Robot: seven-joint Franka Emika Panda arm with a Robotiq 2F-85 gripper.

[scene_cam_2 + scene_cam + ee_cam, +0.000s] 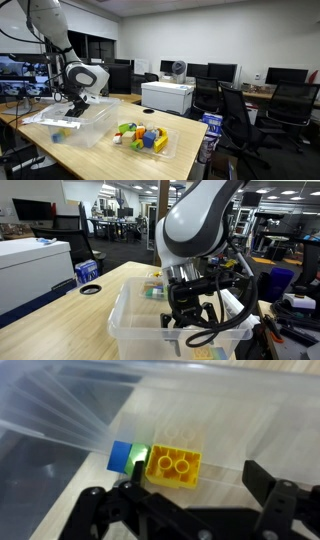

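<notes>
Yellow block [173,467] lies flat on the floor of the clear bin [60,420], studs down, so its straight sides are bare to me. A blue piece [119,455] and a green piece [138,458] touch its one end. My gripper [190,488] hangs inside the bin right above it, jaws spread wide and holding nothing, one finger on either side of the block. The bin's wall rises just beyond the block, so room is tight there. Toward the bin's middle the floor is bare and I have space. In an exterior view my gripper [75,105] sits below the bin's rim, and a tray [170,150] of coloured blocks [140,133] rests just beside the bin.
</notes>
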